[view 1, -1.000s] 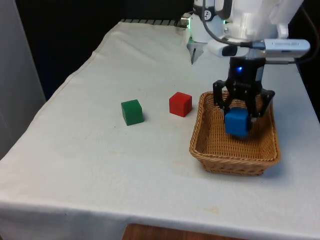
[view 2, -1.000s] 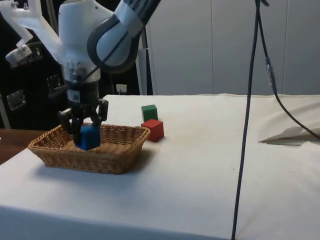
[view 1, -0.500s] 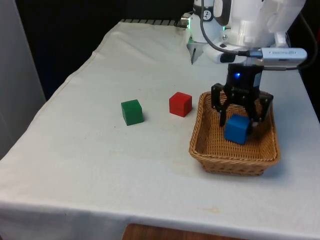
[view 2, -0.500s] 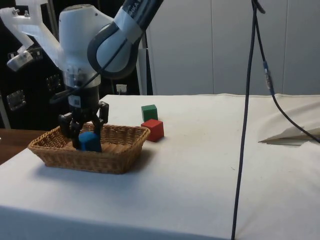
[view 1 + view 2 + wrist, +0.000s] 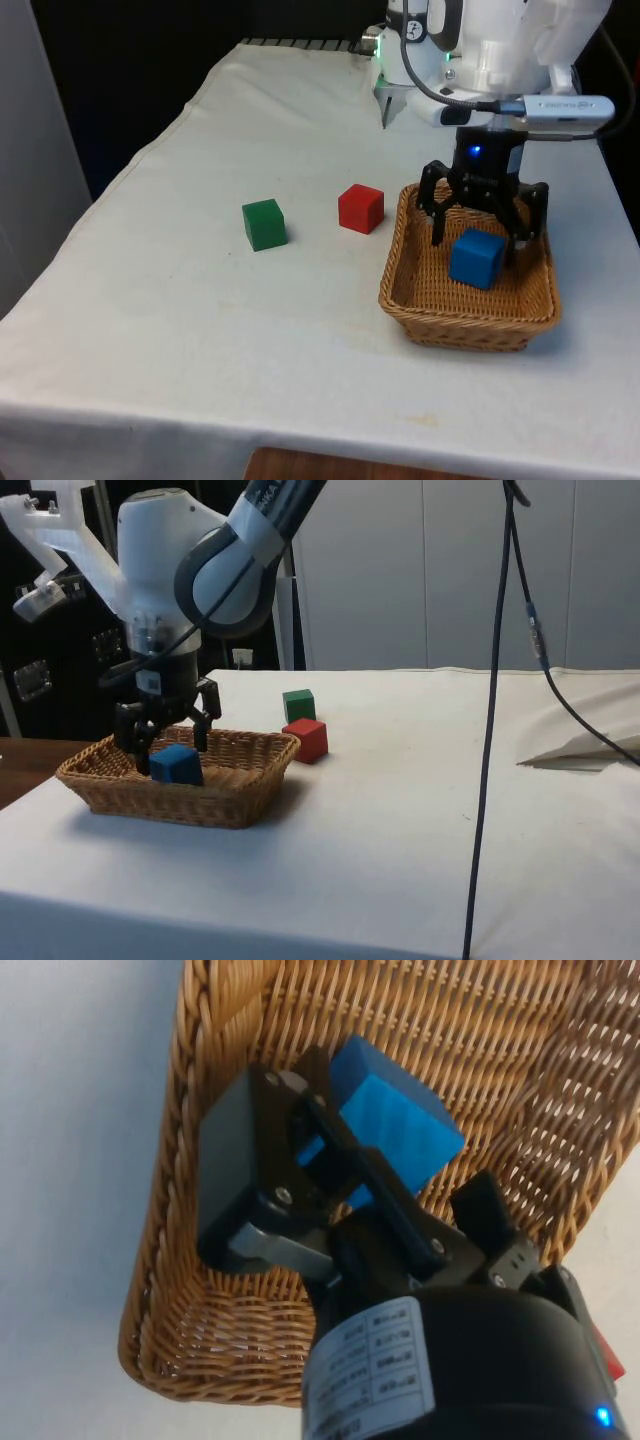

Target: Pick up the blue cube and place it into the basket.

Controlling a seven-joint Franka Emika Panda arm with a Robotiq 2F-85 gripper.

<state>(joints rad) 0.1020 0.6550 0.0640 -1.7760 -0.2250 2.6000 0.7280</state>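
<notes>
Down inside the basket (image 5: 470, 318), the blue cube (image 5: 476, 258) rests on the woven floor, lying flat. I see my gripper (image 5: 481, 226) directly above it with the jaws spread wide, one finger on each side of the cube and neither one pressing it, so nothing is being held. I judge the placing done: the cube sits below the rim, which is why the jaws can stand apart without it going anywhere.

From the side view, the cube (image 5: 176, 764) shows just over the near wall of the basket (image 5: 215, 800), with the gripper (image 5: 165, 734) close above.

Materials, for handling: the basket is tan wicker, rectangular, shallow, with sloping walls and a thick braided rim; its ribbed weave looks likely to catch a corner. The cube (image 5: 395, 1120) has flat, smooth, solid-coloured faces and crisp edges, and looks rigid.

On the white cloth of the tabletop (image 5: 200, 310), a red cube (image 5: 360, 208) sits just beside the basket, and a green cube (image 5: 264, 223) lies further off towards the front view's left. Both are apart from everything else.
</notes>
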